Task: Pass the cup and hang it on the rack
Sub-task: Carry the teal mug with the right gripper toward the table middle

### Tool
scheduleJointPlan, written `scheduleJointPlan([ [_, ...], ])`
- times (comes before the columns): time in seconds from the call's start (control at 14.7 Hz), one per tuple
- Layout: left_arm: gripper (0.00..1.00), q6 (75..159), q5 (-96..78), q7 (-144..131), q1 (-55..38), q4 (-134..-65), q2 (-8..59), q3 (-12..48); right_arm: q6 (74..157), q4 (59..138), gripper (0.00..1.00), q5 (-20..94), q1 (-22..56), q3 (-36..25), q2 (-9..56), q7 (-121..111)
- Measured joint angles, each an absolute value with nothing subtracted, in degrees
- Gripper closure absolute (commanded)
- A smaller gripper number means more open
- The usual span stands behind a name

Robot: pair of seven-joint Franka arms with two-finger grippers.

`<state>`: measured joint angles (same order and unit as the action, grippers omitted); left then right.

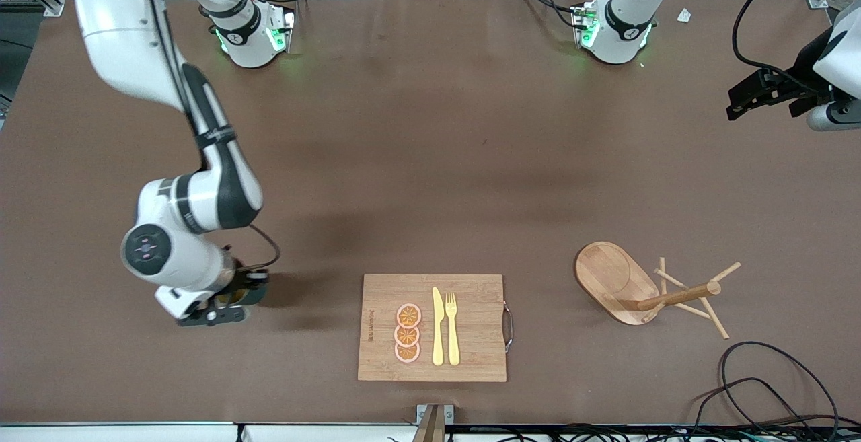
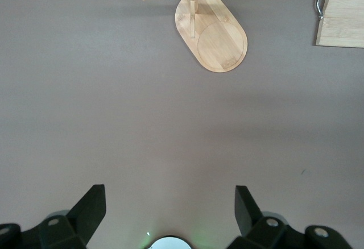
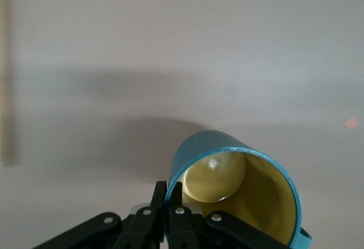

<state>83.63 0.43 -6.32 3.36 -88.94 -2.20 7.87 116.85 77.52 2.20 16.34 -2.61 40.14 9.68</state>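
Note:
My right gripper (image 1: 227,302) is low over the table toward the right arm's end, beside the cutting board. It is shut on the cup (image 3: 267,198), a teal mug with a yellowish inside. One of its fingers (image 3: 158,195) presses the outside of the rim wall and the other the inside. In the front view the cup (image 1: 250,288) shows only in part under the wrist. The rack (image 1: 622,280), a light wooden mug tree on an oval base, stands toward the left arm's end, also in the left wrist view (image 2: 219,38). My left gripper (image 1: 746,99) (image 2: 170,195) waits open high above the table.
A bamboo cutting board (image 1: 471,354) with a metal handle lies near the front camera. On it are three orange slices (image 1: 407,333), a yellow knife (image 1: 438,327) and a fork (image 1: 452,327). Black cables (image 1: 760,381) trail near the rack at the table's corner.

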Motion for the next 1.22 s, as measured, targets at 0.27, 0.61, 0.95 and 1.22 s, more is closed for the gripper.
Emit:
scheduleJointPlan([
  [0.27, 0.00, 83.6, 0.4, -6.3, 3.4, -88.9, -2.2, 7.9, 113.3, 74.7, 0.99, 2.2, 28.1, -2.5, 38.2, 25.1],
  [0.61, 0.00, 83.6, 2.0, -5.8, 3.4, -88.9, -2.2, 7.9, 116.1, 69.8, 0.99, 3.2, 40.3, -2.5, 40.8, 43.8],
  [0.95, 0.00, 83.6, 2.0, -4.7, 3.4, -88.9, -2.2, 7.9, 129.9, 65.4, 0.99, 4.3, 50.3, -2.6, 50.3, 62.0],
  [1.22, 0.00, 83.5, 2.0, -4.6, 3.3, -89.0, -1.5, 8.0, 131.6, 61.3, 0.91, 4.3, 53.8, -2.7, 54.8, 68.8],
])
